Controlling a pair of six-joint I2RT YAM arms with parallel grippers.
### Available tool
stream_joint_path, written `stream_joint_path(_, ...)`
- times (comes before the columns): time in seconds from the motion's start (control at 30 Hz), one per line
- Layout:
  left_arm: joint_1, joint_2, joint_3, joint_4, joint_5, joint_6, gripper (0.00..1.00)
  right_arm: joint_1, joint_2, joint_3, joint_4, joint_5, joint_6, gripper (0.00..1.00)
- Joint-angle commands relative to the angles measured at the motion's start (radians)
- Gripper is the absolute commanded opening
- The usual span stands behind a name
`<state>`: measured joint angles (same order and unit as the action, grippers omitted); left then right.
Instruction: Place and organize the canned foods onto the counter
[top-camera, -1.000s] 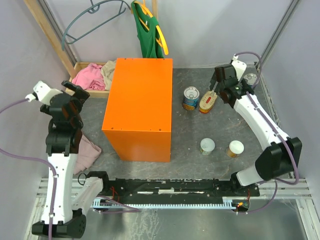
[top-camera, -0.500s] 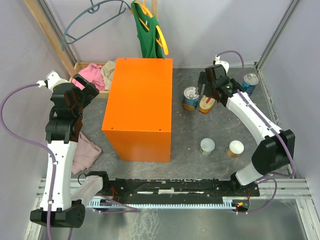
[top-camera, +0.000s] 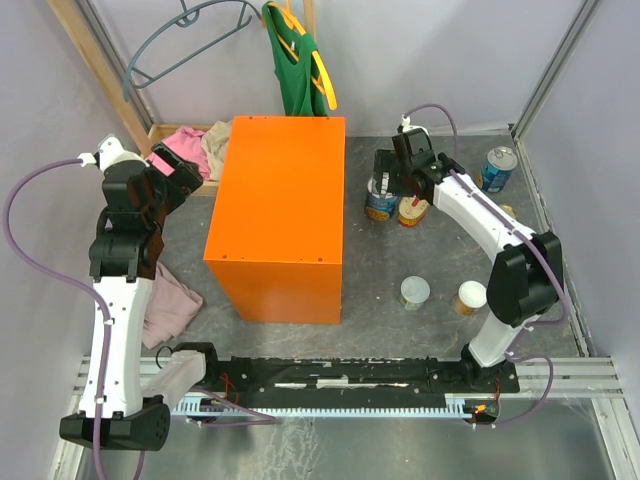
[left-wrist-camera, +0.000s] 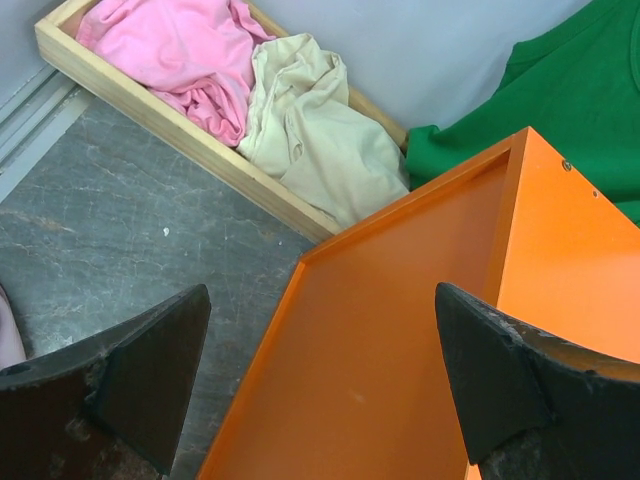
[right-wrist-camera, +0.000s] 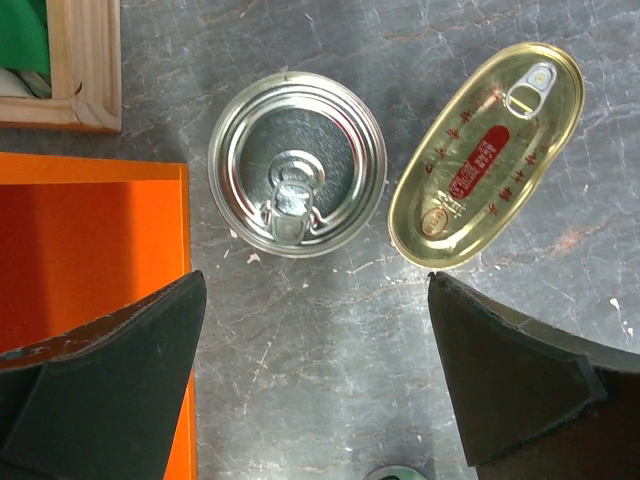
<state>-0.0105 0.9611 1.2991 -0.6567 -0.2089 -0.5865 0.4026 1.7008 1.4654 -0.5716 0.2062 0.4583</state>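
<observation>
**Operator:** Which step is in hand?

**Inspector:** The first pick, in my judgement. The counter (top-camera: 280, 215), centre-left in the overhead view, carries no can. Your right gripper (right-wrist-camera: 315, 300) hangs with its jaws spread wide and holds nothing. It is above the tall round can (right-wrist-camera: 297, 163) and the oval tin (right-wrist-camera: 486, 155), which sit just beside each other on the table right of the counter.

**Operator:** And the other cans?

**Inspector:** A second blue-labelled can (top-camera: 497, 168) stands at upper right. A white-lidded can (top-camera: 415, 292) and its twin (top-camera: 471, 296) stand at lower right. I cannot make out the sixth tin.

**Operator:** My left arm?

**Inspector:** Your left gripper (left-wrist-camera: 320, 330) is spread and empty, at the counter's left side near the wooden tray (left-wrist-camera: 170, 128) of clothes.

**Operator:** What next?

**Inspector:** Centre your right jaws over the round can, descend to straddle it and close. Then lift it high enough to clear the counter's top. Mind the oval tin alongside.
</observation>
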Motion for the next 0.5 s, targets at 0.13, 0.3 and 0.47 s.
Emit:
stream_joint_path(0.13, 0.003, 0.013, 0.061, 0.018, 0.042, 0.041, 1.0, 0.017, 0.069, 0.096, 0.045, -0.03, -0.054, 1.0)
stream_joint_path(0.3, 0.004, 0.012, 0.066, 0.019, 0.033, 0.047, 1.0, 0.017, 0.109, 0.126, 0.039, -0.022, -0.082, 1.0)
stream_joint_path(0.47, 0.004, 0.016, 0.068, 0.021, 0.034, 0.05, 1.0, 0.017, 0.155, 0.175, 0.01, -0.015, -0.106, 1.0)
